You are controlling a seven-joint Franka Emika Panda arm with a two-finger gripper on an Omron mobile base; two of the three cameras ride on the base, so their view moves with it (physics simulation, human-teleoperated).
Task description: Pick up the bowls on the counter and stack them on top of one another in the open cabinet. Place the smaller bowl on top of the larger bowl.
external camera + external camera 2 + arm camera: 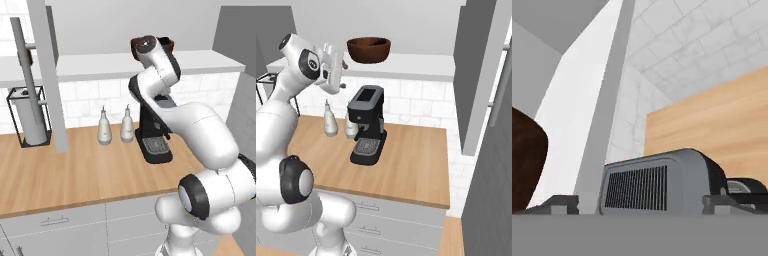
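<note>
- Left base view: the white arm rises from the lower right and reaches up to the open cabinet (120,64), whose thick white bottom board runs across the upper part of the picture. The arm's top joint covers most of the dark reddish-brown wooden bowl (169,44); a sliver of its rim shows on the board, towards the board's right end.
- Same view: on the light wood counter (75,170) below, two white bottles (104,128) stand side by side near the back edge against the white tiled wall. Just to their right stands a black coffee machine (156,142). A wire stand holding a grey cylinder (29,117) sits at the back left corner. A tall grey door panel (49,75) hangs down in front of it.
- Right base view: the bowl (369,49) rests upright on the cabinet's white board, directly above the coffee machine. The gripper (337,66) hangs just left of the bowl, apart from it and empty; whether its jaws are spread cannot be told from here.
- Hand view: the two dark fingertips (562,203) stand far apart at the bottom corners with nothing between them, so the claw is open. The brown side of the bowl (527,165) fills the lower left edge. The coffee machine's grey vented top (657,182) sits between the fingertips, with the counter beyond it.
</note>
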